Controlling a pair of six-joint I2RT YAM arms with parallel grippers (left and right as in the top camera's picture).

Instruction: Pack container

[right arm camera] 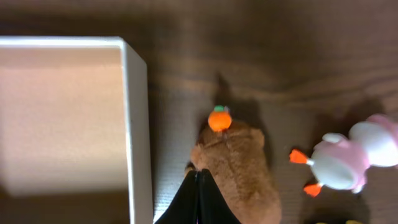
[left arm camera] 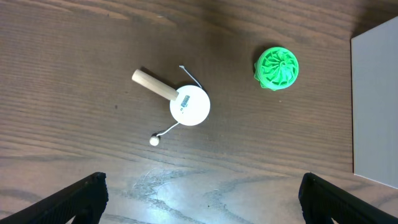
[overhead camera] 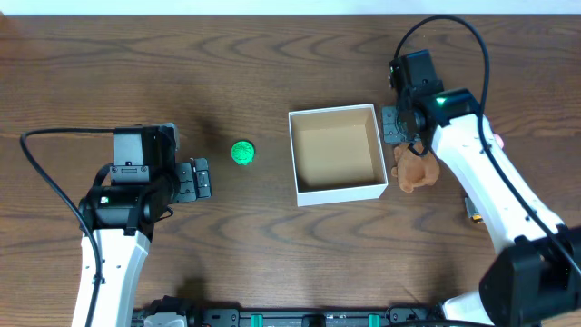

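The container (overhead camera: 340, 193), a square white box with a tan inside, stands empty at the table's middle; its wall also shows in the right wrist view (right arm camera: 138, 124) and the left wrist view (left arm camera: 376, 106). A brown plush toy (overhead camera: 413, 171) with an orange tip (right arm camera: 219, 119) lies just right of it. My right gripper (overhead camera: 393, 127) is shut, and its tips (right arm camera: 198, 173) sit at the plush's left edge (right arm camera: 239, 168) with nothing visibly between them. A green ribbed ball (overhead camera: 242, 153) (left arm camera: 277, 68) lies left of the box. My left gripper (overhead camera: 200, 179) (left arm camera: 202, 199) is open and empty.
A small white drum toy (left arm camera: 189, 104) with a wooden handle and a bead on a string lies near the left gripper. A pink-and-white duck toy (right arm camera: 348, 158) lies right of the plush, mostly hidden by the right arm in the overhead view. A small yellowish item (overhead camera: 474, 211) lies in front of the duck.
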